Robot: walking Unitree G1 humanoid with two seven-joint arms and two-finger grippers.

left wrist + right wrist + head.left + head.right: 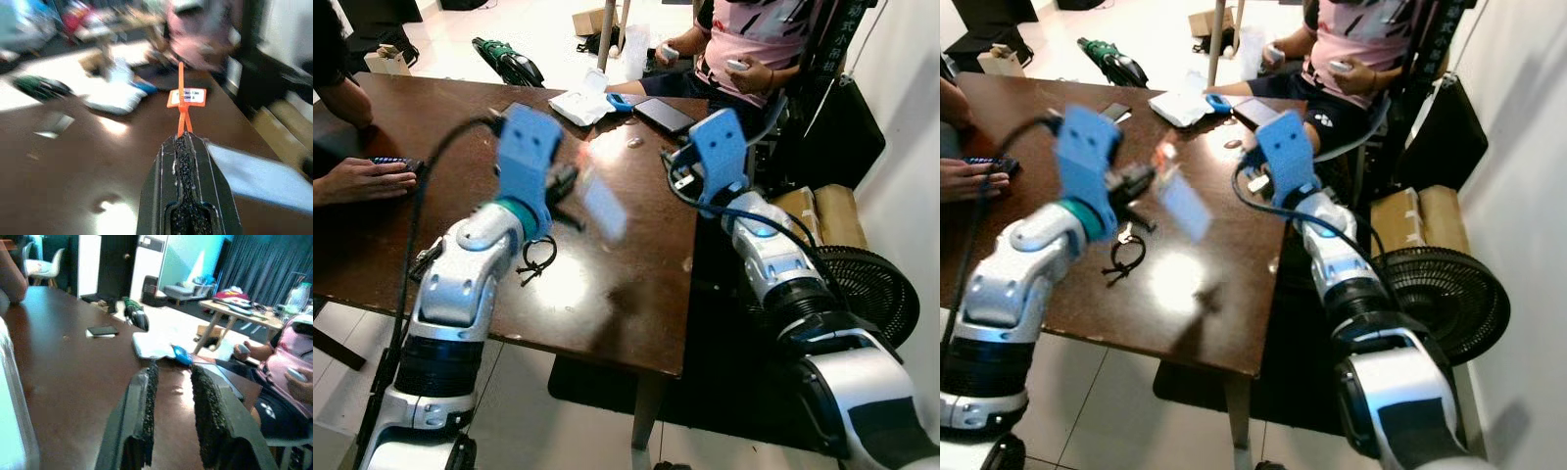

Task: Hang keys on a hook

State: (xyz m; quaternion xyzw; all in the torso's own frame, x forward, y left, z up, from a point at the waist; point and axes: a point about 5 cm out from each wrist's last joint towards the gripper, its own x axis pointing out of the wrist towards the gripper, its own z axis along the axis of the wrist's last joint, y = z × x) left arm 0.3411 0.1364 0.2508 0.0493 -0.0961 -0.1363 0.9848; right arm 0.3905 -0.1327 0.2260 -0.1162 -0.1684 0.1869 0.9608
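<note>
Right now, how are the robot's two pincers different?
The left pincer is shut, pinching an orange tag; the right pincer is open and holds nothing. The left is above the middle of the brown table; the right is near its edge. Both have black fingers and blue wrist mounts.

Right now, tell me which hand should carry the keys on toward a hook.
Left. The left hand is shut on the orange key tag, lifted over the table. The right hand is open, with nothing between its fingers.
</note>
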